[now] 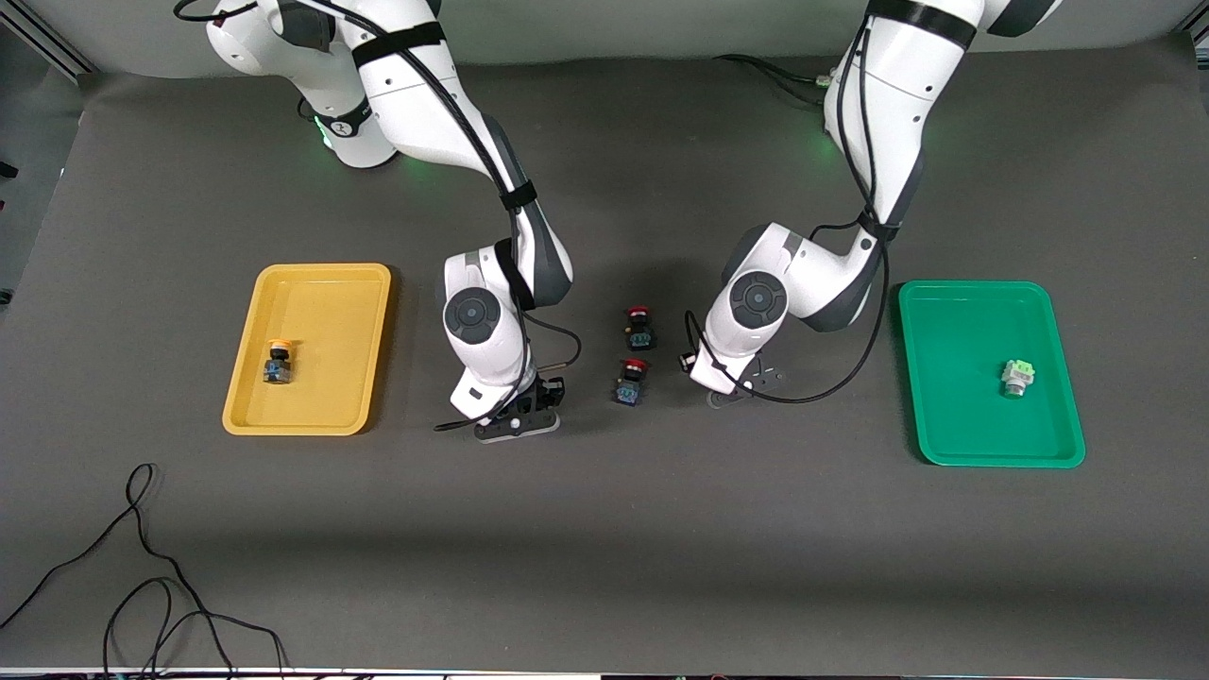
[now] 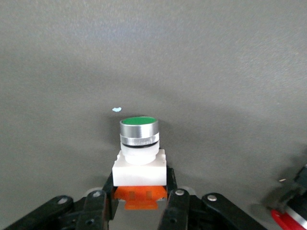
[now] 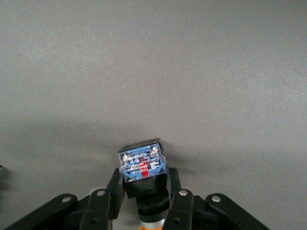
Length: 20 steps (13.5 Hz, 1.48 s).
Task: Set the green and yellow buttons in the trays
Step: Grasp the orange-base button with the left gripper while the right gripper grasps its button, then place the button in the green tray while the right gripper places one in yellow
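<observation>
My left gripper [image 2: 140, 188] is shut on a green-capped, white-bodied button [image 2: 139, 143] with an orange base. In the front view this gripper [image 1: 746, 385] is low over the mat, between the red buttons and the green tray [image 1: 954, 444]. That tray holds a white-bodied button with a pale green top [image 1: 1016, 378]. My right gripper [image 3: 145, 181] is shut on a black-bodied button [image 3: 143, 165] with an orange-yellow cap. It is low over the mat [image 1: 516, 422] beside the yellow tray [image 1: 331, 293]. That tray holds a yellow-capped black button [image 1: 278, 362]. Both held buttons are hidden in the front view.
Two red-capped black buttons [image 1: 639, 326] [image 1: 631, 380] lie on the dark mat between the two grippers; one shows at the edge of the left wrist view [image 2: 290, 218]. Loose black cables [image 1: 142, 567] lie near the mat's front corner at the right arm's end.
</observation>
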### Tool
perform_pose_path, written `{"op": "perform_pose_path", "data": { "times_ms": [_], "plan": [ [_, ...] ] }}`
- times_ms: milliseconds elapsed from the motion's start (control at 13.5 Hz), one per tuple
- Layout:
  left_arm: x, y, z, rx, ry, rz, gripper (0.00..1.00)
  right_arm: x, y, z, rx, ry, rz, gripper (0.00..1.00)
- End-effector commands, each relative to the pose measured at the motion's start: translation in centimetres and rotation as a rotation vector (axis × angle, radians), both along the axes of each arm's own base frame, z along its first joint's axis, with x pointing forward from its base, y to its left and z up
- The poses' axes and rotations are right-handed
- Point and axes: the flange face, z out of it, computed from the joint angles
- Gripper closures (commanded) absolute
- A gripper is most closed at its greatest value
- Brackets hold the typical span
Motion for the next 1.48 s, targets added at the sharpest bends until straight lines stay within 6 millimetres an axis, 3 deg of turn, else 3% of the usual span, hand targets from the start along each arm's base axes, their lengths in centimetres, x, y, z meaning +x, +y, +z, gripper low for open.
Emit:
{"op": "perform_pose_path", "data": {
  "times_ms": [0, 74, 222, 370, 593, 667, 815, 963, 1111, 1185, 1333, 1407],
  "plan": [
    [0.1, 0.2, 3.7, 0.019, -0.001, 0.0, 1.0, 0.1, 0.0, 1.9, 0.031, -0.005, -0.032, 0.73],
    [0.2, 0.5, 5.7, 0.032, 0.018, -0.013, 1.0, 0.2, -0.2, 3.3, 0.043, 0.012, -0.046, 0.73],
    [0.4, 1.3, 10.7, 0.058, 0.052, -0.015, 1.0, 1.2, -1.8, 8.2, 0.056, 0.062, -0.102, 0.73],
    [1.9, 4.3, 15.9, 0.087, 0.126, -0.052, 1.0, 1.5, -3.2, 13.2, 0.081, 0.121, -0.145, 0.73],
    [4.9, 11.1, 23.8, 0.087, 0.219, -0.097, 1.0, 1.6, -8.2, 20.6, 0.019, 0.167, -0.164, 0.73],
    [5.8, 14.1, 25.6, 0.073, 0.249, -0.137, 1.0, 1.4, -10.1, 22.4, -0.007, 0.18, -0.167, 0.73],
    [7.5, 21.4, 27.7, 0.031, 0.278, -0.207, 1.0, 1.2, -16.3, 25.3, -0.025, 0.227, -0.225, 0.73],
    [8.2, 28.4, 27.5, 0.041, 0.287, -0.337, 1.0, -0.1, -23.8, 25.9, -0.025, 0.258, -0.236, 0.73],
    [8.6, 35.3, 25.6, 0.008, 0.285, -0.413, 1.0, -1.6, -29.5, 26.3, -0.032, 0.256, -0.253, 0.73],
    [8.7, 37.7, 24.2, -0.006, 0.265, -0.452, 1.0, -2.3, -31.9, 25.7, -0.031, 0.253, -0.247, 0.74],
    [8.3, 40.9, 20.3, 0.017, 0.231, -0.482, 1.0, -4.0, -35.9, 22.0, 0.0, 0.244, -0.249, 0.74],
    [7.8, 41.0, 17.6, 0.022, 0.208, -0.486, 1.0, -4.9, -37.4, 19.2, 0.0, 0.222, -0.248, 0.73]
  ]
}}
